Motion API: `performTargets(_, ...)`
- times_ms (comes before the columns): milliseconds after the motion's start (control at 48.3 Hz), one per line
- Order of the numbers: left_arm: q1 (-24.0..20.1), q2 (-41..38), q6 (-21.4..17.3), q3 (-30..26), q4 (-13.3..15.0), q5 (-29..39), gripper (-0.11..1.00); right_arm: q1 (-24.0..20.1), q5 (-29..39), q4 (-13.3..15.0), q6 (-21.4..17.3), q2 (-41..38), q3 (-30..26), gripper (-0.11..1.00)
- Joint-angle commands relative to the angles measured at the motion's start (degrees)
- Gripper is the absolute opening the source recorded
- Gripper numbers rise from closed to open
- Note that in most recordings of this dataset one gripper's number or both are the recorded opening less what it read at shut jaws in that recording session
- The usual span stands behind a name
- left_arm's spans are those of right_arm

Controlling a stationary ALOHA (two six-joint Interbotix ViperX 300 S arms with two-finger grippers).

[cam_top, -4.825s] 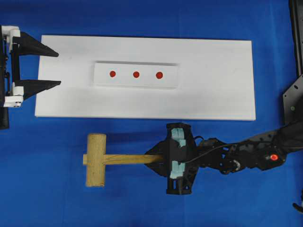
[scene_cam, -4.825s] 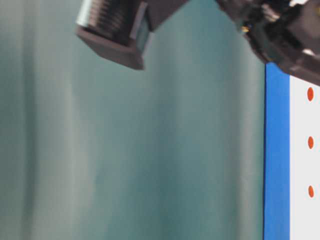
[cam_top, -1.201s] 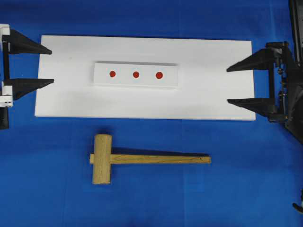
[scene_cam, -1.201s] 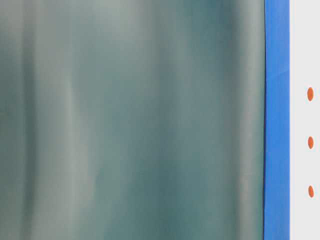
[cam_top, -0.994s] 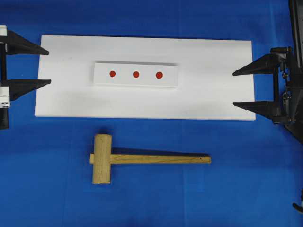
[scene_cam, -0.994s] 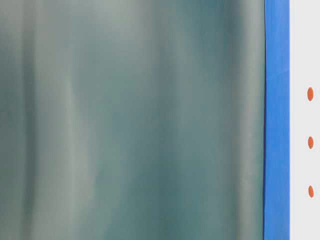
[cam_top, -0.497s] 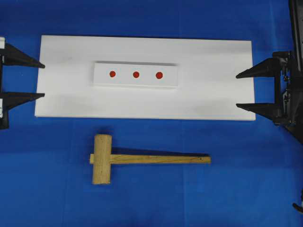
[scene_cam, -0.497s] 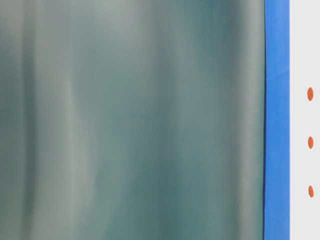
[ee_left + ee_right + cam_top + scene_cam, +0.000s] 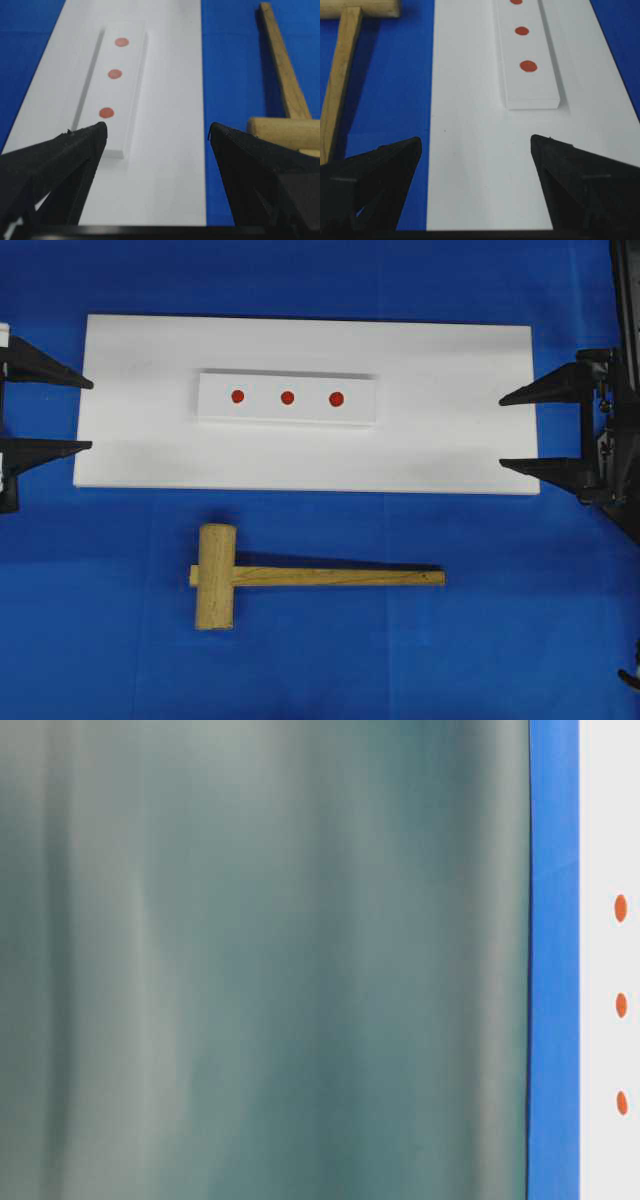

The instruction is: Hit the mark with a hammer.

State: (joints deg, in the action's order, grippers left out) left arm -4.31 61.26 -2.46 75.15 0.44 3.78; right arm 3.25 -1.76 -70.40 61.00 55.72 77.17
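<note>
Overhead view: my left jaws point(image 9: 45, 412) and right jaws point(image 9: 545, 430) are spread wide and empty, one at each short end of the white board point(image 9: 450, 440). The hammer point(image 9: 300, 576) lies flat on the blue worktop point(image 9: 100, 640), just beside the board's near edge, handle pointing toward my right arm. I judge the step in hand to be the retreat after placing the hammer; my right jaws have let go of the handle.

Table-level view: only the three red marks point(image 9: 621, 1005) and a blurred backdrop; no hammer, no jaws.

Left wrist view: the raised strip point(image 9: 112, 85) carrying the marks lies ahead, the hammer head low at right.

Right wrist view: the handle runs along the left, a lateral offset the overhead view shows less directly.
</note>
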Motion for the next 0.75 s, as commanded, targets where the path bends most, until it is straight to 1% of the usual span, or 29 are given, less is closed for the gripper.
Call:
performTargets(0,0.18,-0.18,-0.18,-0.62,0.09,-0.44,0.81,0.09,-0.18,-0.09,0.09,-0.18,-0.70,0.80)
performTargets(538,0.18,0.53,-0.26,-0.62,0.09,-0.26,0.81,0.09,-0.18,-0.09,0.09,-0.18,-0.79,0.80)
performTargets(725,0.18,0.53,-0.26,-0.62,0.09,-0.26,0.79,0.09,-0.18,-0.09,0.09,-0.09,-0.79,0.80)
